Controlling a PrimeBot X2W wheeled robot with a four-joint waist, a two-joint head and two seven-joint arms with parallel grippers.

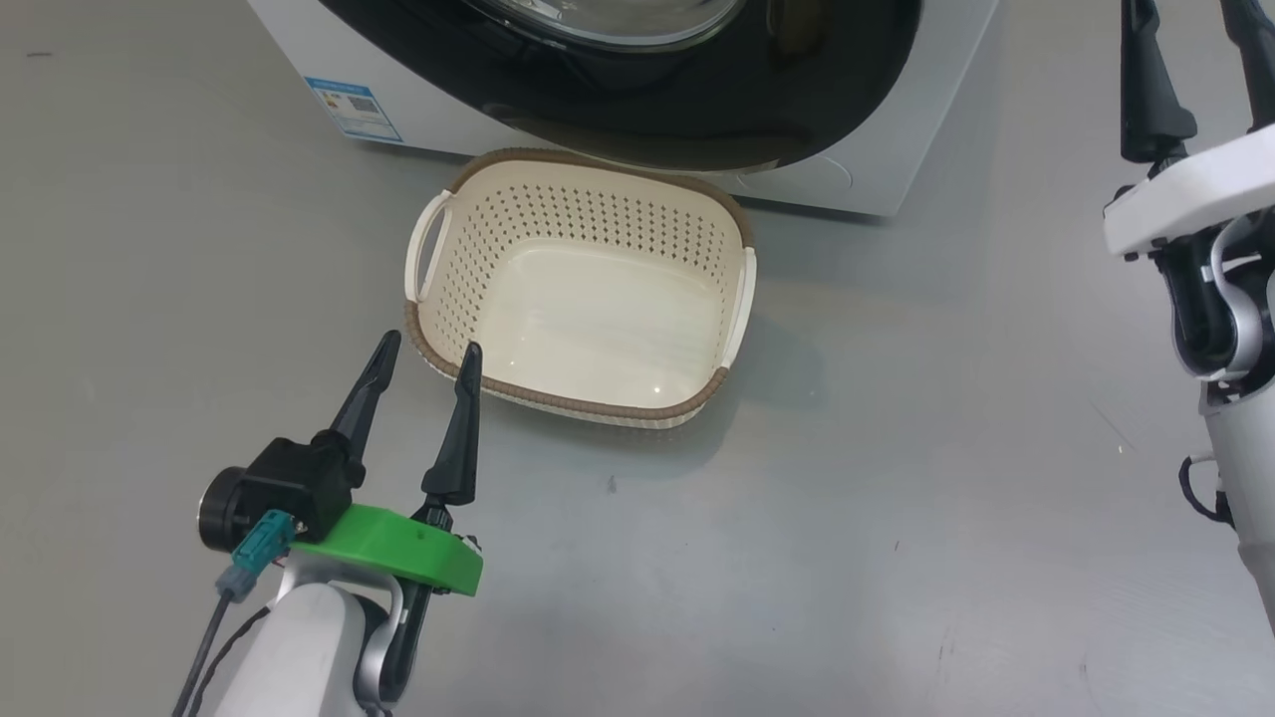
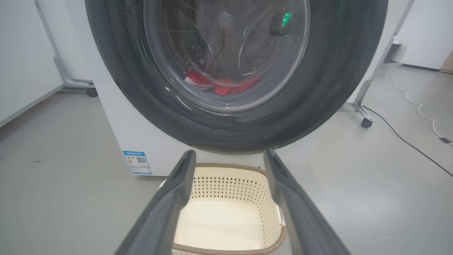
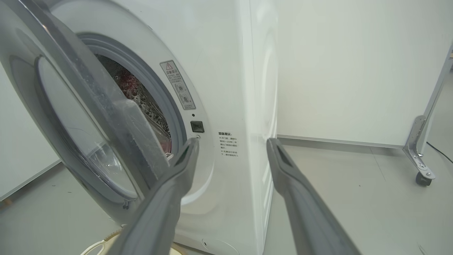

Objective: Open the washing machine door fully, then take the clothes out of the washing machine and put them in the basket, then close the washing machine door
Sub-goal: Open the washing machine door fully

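The washing machine (image 1: 896,149) (image 2: 120,134) (image 3: 247,71) stands at the far side of the grey floor. Its door (image 1: 697,110) (image 2: 336,88) (image 3: 92,95) hangs partly open, showing the grey rubber rim of the opening in the right wrist view. Through the door glass the red clothes (image 2: 226,85) lie in the drum. The cream basket (image 1: 598,209) (image 2: 230,184) sits empty on the floor right below the door. My left gripper (image 1: 429,346) (image 2: 229,156) is open at the basket's near left corner. My right gripper (image 1: 1195,40) (image 3: 232,141) is open off the machine's right front corner, holding nothing.
A blue sticker (image 1: 354,108) (image 2: 137,162) marks the machine's lower left front. A metal stand leg on a caster (image 2: 366,122) (image 3: 421,177) and a black cable (image 2: 407,141) lie on the floor to the machine's right. White walls stand behind.
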